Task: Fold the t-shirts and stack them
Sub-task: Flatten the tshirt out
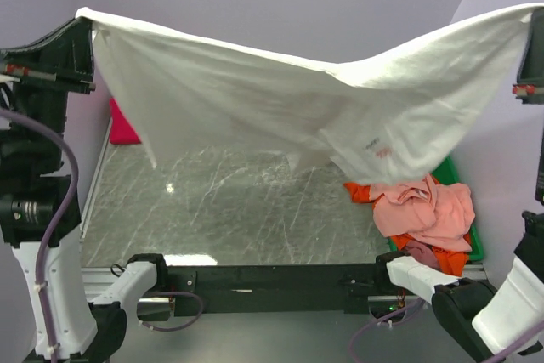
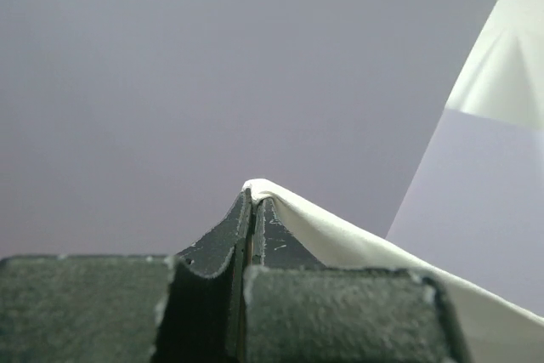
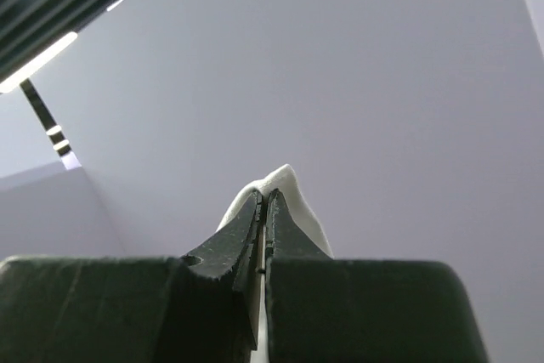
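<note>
The large white t-shirt (image 1: 280, 108) hangs stretched high in the air between my two grippers, sagging in the middle, with small red print near its lower right. My left gripper (image 1: 85, 16) is shut on its upper left corner; in the left wrist view the white t-shirt (image 2: 340, 240) drapes over the closed gripper (image 2: 253, 197). My right gripper (image 1: 537, 13) is shut on the upper right corner; the right wrist view shows the white t-shirt (image 3: 289, 180) pinched at the gripper's (image 3: 266, 195) tips. A salmon-pink t-shirt (image 1: 429, 210) and an orange t-shirt (image 1: 361, 191) lie heaped at right. A crimson t-shirt (image 1: 121, 125) lies at far left.
The green bin (image 1: 473, 240) holds the heap of tees at the table's right side. The grey marbled table top (image 1: 229, 210) lies below the hanging shirt. Lilac walls stand behind and to both sides.
</note>
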Action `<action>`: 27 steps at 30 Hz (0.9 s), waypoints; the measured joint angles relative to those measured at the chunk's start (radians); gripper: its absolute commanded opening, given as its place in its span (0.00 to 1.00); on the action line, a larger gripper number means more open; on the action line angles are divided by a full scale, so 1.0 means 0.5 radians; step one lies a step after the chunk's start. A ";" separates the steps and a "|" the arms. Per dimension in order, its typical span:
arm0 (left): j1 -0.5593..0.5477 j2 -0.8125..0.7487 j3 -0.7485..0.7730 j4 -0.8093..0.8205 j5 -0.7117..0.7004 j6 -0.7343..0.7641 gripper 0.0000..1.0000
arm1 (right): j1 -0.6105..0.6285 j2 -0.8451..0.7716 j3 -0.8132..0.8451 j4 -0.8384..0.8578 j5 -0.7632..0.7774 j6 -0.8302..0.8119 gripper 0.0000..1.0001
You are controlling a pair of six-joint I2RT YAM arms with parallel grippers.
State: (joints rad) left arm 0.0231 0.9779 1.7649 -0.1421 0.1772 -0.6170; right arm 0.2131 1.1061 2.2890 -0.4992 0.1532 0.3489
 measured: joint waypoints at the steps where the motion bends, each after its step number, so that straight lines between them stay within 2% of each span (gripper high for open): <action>1: -0.001 -0.036 -0.016 0.026 -0.002 -0.001 0.01 | 0.000 -0.018 0.008 0.010 0.001 -0.006 0.00; 6: -0.001 -0.082 -0.160 0.066 0.002 -0.029 0.01 | 0.000 -0.065 -0.058 0.052 0.002 -0.029 0.00; 11: -0.002 0.110 -0.305 0.032 0.076 -0.082 0.01 | 0.000 0.021 -0.263 0.060 0.018 -0.061 0.00; 19: -0.002 0.676 -0.401 -0.075 0.145 -0.104 0.01 | -0.001 0.595 -0.334 0.034 0.093 -0.173 0.00; 23: -0.001 0.897 -0.281 -0.168 0.168 -0.095 0.00 | -0.005 0.925 -0.187 -0.070 0.104 -0.212 0.00; 27: -0.001 0.983 -0.163 -0.209 0.173 -0.072 0.01 | -0.005 1.035 -0.105 -0.126 0.104 -0.224 0.00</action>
State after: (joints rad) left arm 0.0227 1.4696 1.6833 -0.2466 0.2638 -0.6533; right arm 0.2104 1.6238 2.2364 -0.5621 0.2050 0.2371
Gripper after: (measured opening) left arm 0.023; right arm 0.018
